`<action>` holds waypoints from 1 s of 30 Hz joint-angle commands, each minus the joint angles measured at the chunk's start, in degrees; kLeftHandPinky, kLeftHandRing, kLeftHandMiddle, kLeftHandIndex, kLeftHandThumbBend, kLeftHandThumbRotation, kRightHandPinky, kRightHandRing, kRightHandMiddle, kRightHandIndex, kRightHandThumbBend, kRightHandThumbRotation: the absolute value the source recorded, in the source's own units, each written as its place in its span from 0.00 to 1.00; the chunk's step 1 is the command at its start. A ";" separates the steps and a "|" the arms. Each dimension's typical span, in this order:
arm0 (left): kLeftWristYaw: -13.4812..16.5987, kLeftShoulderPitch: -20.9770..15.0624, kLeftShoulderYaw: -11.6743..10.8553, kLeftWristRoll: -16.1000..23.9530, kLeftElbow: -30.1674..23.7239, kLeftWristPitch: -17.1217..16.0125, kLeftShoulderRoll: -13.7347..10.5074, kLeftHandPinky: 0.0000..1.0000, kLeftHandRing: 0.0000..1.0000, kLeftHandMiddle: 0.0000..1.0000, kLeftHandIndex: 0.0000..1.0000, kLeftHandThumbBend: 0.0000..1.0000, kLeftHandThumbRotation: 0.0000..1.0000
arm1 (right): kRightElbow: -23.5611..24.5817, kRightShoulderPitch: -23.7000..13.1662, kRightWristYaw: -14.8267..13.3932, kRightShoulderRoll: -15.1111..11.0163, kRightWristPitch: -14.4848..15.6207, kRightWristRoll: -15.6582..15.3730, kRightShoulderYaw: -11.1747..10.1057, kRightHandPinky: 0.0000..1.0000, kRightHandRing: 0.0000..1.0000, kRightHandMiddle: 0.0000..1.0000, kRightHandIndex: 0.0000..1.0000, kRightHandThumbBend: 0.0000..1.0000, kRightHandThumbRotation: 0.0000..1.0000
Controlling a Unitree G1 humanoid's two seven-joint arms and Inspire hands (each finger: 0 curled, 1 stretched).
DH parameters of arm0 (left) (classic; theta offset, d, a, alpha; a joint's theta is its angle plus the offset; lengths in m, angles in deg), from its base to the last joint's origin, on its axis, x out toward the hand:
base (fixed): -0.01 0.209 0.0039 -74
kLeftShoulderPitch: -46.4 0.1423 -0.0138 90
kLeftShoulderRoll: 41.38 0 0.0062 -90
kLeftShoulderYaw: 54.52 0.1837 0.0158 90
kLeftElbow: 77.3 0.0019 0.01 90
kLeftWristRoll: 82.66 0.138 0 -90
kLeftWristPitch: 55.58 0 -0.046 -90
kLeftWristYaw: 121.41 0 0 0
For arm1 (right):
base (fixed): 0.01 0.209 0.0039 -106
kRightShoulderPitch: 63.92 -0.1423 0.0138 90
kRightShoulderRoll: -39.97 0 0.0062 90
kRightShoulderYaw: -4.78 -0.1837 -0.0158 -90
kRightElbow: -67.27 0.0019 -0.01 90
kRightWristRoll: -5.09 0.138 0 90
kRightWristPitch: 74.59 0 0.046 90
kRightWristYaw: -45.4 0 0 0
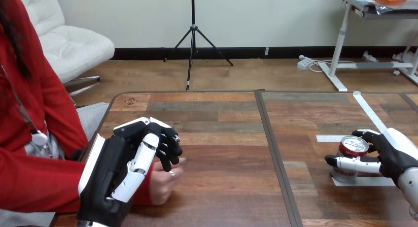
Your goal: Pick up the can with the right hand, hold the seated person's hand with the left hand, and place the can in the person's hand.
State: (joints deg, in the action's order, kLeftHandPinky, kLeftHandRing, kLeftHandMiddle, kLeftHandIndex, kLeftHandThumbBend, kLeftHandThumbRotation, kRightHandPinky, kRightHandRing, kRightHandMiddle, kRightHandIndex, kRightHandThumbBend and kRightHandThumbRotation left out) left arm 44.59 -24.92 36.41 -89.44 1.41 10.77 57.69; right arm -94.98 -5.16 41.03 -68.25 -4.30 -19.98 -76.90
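A silver can [351, 155] with a red top stands upright on a white tape mark near the table's right edge. My right hand [389, 155] is open around it, thumb across its front and fingers curled behind its rim. At the left, the person's hand [163, 183] rests on the table, loosely closed, with a fingertip showing past my fingers. My left hand [133, 163] is held up near it. Its fingers [167, 143] are curled in the air and its thumb runs along the near side.
A dark seam [276, 153] runs front to back down the middle of the wooden table [222, 187]. White tape strips [369, 111] lie on the right half. The person's red sleeve [34, 182] lies along the table's left edge.
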 commanded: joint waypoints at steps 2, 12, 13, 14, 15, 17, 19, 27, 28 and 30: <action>0.07 -2.68 -0.54 -0.68 -2.19 -0.19 -0.20 0.26 0.36 0.41 0.42 0.05 0.68 | -0.32 -3.61 0.17 -0.76 -0.19 1.52 -0.86 0.71 0.82 0.84 0.83 1.00 0.48; 0.07 -2.59 -0.50 -0.70 -2.40 0.05 -0.24 0.26 0.36 0.41 0.42 0.04 0.67 | -0.21 -3.29 0.20 -0.57 -1.22 2.72 -1.18 0.69 0.77 0.79 0.77 0.98 0.34; 0.09 -2.60 -0.50 -0.68 -2.35 0.00 -0.21 0.26 0.36 0.41 0.42 0.04 0.67 | -0.22 -3.21 0.38 -0.56 -1.61 3.00 -1.30 0.69 0.77 0.79 0.76 0.98 0.33; 0.10 -2.60 -0.52 -0.69 -2.37 -0.02 -0.20 0.26 0.36 0.41 0.42 0.04 0.67 | -0.22 -3.16 0.49 -0.56 -1.87 3.20 -1.36 0.69 0.76 0.78 0.76 0.97 0.31; 0.11 -2.60 -0.54 -0.70 -2.38 -0.04 -0.20 0.26 0.36 0.41 0.42 0.04 0.67 | -0.23 -3.12 0.57 -0.57 -2.05 3.35 -1.38 0.68 0.76 0.77 0.75 0.95 0.30; 0.06 -2.61 -0.58 -0.72 -2.30 -0.14 -0.24 0.26 0.36 0.41 0.42 0.04 0.67 | -0.23 -3.13 0.86 -0.57 -2.20 3.60 -1.38 0.67 0.75 0.77 0.74 0.94 0.28; -0.04 -2.63 -0.59 -0.87 -2.20 -0.22 -0.26 0.26 0.36 0.41 0.42 0.04 0.67 | -0.28 -3.16 0.96 -0.57 -2.24 3.72 -1.30 0.66 0.74 0.76 0.73 0.92 0.27; 0.04 -2.38 -0.77 -0.98 -2.42 -0.18 -0.25 0.26 0.36 0.41 0.42 0.04 0.67 | -0.22 -3.14 0.95 -0.42 -2.32 4.28 -1.47 0.61 0.67 0.71 0.70 0.86 0.19; 0.04 -2.40 -0.81 -1.04 -2.40 -0.18 -0.24 0.26 0.36 0.41 0.42 0.04 0.67 | -0.21 -3.14 0.92 -0.36 -2.29 4.39 -1.56 0.60 0.67 0.70 0.69 0.86 0.18; 0.04 -2.42 -0.86 -1.12 -2.36 -0.17 -0.23 0.26 0.36 0.41 0.42 0.04 0.67 | -0.20 -3.14 0.88 -0.30 -2.27 4.52 -1.64 0.59 0.65 0.69 0.68 0.85 0.16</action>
State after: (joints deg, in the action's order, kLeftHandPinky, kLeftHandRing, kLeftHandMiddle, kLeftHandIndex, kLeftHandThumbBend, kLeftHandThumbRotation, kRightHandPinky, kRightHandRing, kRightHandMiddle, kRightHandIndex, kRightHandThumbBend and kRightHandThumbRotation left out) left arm 44.54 -24.93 36.36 -89.51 1.40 10.79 57.69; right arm -95.24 -5.16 41.76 -68.25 -5.53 -16.75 -77.40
